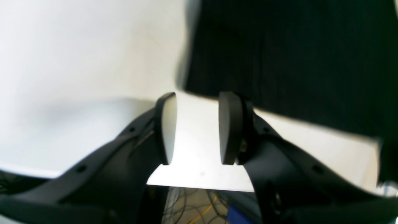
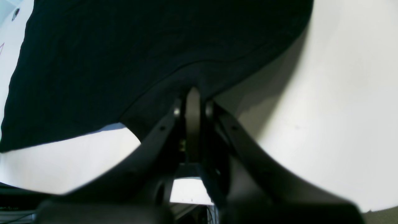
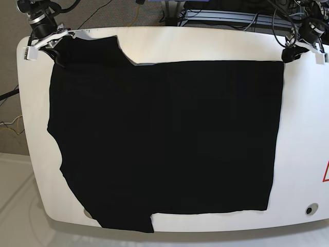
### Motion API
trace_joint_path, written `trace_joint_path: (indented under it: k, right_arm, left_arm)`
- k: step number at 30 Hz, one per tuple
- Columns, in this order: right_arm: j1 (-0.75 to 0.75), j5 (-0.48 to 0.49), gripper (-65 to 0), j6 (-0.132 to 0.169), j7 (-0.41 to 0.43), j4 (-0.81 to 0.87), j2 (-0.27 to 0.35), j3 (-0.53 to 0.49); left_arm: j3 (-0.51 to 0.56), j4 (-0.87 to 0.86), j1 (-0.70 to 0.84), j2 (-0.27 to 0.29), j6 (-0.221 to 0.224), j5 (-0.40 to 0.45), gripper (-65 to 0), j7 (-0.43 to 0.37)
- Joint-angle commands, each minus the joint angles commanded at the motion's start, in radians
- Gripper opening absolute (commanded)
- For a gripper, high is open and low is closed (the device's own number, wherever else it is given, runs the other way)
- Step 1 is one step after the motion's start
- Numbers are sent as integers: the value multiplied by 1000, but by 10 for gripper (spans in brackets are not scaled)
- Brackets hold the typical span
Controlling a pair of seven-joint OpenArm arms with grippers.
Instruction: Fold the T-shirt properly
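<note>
The T-shirt (image 3: pixel 164 139) lay spread flat on the white table (image 3: pixel 303 154), covering most of it. Only the base view took in the whole shape: one sleeve at the far left corner, the other hanging toward the near edge, the straight hem running down the right side. No print showed on the upturned black cloth in any view.

The right tool (image 2: pixel 193 102), at the far left corner in the base view, was clenched on the T-shirt. Its wrist view showed what the base view could not: the two pads pressed together with a fold of sleeve edge pinched between them, the cloth rising slightly off the table there and throwing a shadow to the right.

The left tool (image 1: pixel 197 127), at the far right corner in the base view, stood released. Its wrist view showed the pads apart with bare table between them, and the corner of the T-shirt just beyond the tips, not between them. That picture was blurred, so whether a fingertip touched the hem could not be told. Below the table edge, loose cables (image 1: pixel 199 208) showed on the floor.
</note>
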Motion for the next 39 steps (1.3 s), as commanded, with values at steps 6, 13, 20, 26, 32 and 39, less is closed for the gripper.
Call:
trace_joint_path:
  k: [6, 13, 20, 26, 32, 39]
  right_arm:
    - [-1, 4, -650, 0, 3, -1, 0, 0]
    - [4, 6, -650, 0, 4, -1, 0, -2]
    - [7, 3, -650, 0, 4, 1, -2, -4]
    - [7, 5, -650, 0, 4, 1, -2, -5]
    - [4, 5, -650, 0, 3, 2, -2, -4]
    - [4, 3, -650, 0, 3, 1, -2, -9]
  left_arm:
    - [-22, 0, 9, -1, 0, -46, -432, 1]
    - [7, -3, 6, -4, 0, -26, -435, -11]
    - [140, 4, -8, -5, 0, 51, -453, -1]
    - [170, 11, -8, 0, 0, 66, -457, 0]
    - [182, 9, -4, 13, 0, 59, -458, 6]
    - [226, 15, -5, 28, 0, 81, -463, -3]
